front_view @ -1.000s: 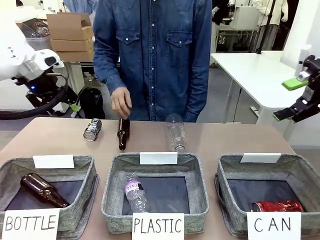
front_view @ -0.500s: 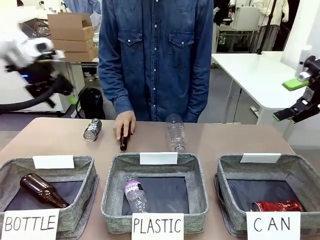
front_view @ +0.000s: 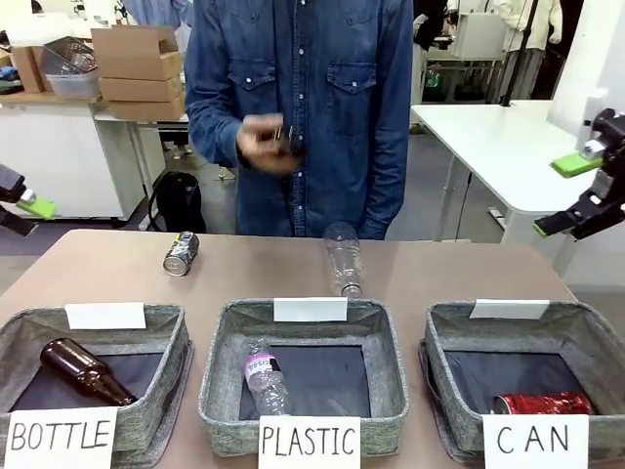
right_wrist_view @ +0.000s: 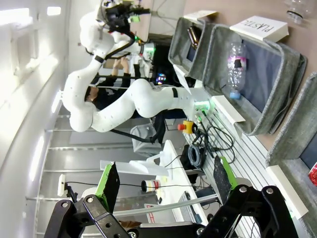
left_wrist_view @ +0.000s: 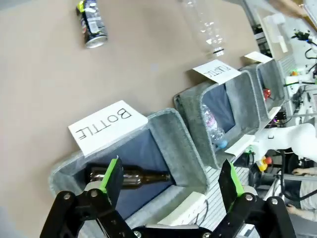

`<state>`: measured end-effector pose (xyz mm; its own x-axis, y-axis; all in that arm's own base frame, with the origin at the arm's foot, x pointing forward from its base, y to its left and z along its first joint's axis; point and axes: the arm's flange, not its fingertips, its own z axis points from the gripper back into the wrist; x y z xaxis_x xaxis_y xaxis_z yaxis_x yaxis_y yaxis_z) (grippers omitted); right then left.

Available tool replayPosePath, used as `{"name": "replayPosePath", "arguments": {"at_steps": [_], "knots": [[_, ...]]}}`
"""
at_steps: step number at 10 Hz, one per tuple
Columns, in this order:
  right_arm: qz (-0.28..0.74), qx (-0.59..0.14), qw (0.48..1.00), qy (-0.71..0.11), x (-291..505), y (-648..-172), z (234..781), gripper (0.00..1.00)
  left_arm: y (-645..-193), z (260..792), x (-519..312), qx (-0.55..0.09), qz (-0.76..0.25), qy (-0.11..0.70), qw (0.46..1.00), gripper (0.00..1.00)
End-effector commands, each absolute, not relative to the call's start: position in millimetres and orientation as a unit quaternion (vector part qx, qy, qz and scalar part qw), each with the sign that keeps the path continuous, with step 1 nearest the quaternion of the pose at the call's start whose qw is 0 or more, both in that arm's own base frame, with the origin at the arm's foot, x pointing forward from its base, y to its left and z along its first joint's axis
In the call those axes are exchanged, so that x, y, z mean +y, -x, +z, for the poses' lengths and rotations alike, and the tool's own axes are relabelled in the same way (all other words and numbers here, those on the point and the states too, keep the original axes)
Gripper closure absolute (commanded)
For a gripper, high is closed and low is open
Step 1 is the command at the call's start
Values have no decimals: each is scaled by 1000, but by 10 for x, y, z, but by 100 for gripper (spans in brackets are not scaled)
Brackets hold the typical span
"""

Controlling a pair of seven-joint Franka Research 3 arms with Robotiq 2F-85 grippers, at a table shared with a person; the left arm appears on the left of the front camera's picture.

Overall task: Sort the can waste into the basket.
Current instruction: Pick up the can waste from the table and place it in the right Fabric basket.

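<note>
Left gripper point(left_wrist_view: 171, 171) hangs by the left edge of the table point(front_view: 459, 269), jaws wide and empty. The dark can point(front_view: 181, 252) lies on its side beyond the bottle basket point(front_view: 156, 327), well apart from the can basket point(front_view: 449, 327) at far right, where the red can point(front_view: 542, 403) already lies. Right gripper point(front_view: 566, 193) hovers there, jaws wide, empty. Lying sideways, the dark can may roll from a pinch, or drop early on the long carry

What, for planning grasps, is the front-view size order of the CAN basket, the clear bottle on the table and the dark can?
1. CAN basket: largest, though nearest the camera.
2. clear bottle.
3. dark can: smallest; it lies about as far back as the bottle, so that ranking holds.
</note>
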<state>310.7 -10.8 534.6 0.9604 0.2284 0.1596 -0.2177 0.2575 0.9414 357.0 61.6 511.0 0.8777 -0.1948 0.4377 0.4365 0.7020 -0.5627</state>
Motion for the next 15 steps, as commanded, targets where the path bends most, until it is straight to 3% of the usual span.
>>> {"name": "replayPosePath", "arguments": {"at_steps": [1,3,5,8,11,13,15], "knots": [[150,3,792,-591,-129,-3109,5356,0,-3975,5065,316,-167,-185,383,890,0],[150,3,792,-591,-129,-3109,5356,0,-4295,5104,101,-153,-160,388,895,0],[150,3,792,-591,-129,-3109,5356,0,-4259,5156,304,-165,-112,384,902,0],[150,3,792,-591,-129,-3109,5356,0,-3762,5173,834,-228,-23,390,892,0],[150,3,792,-591,-129,-3109,5356,0,-3397,5113,929,-274,-18,394,877,0],[150,3,792,-591,-129,-3109,5356,0,-3403,5127,995,-269,1,381,885,0],[150,3,792,-591,-129,-3109,5356,0,-3042,5380,1555,-236,32,359,903,0]]}}
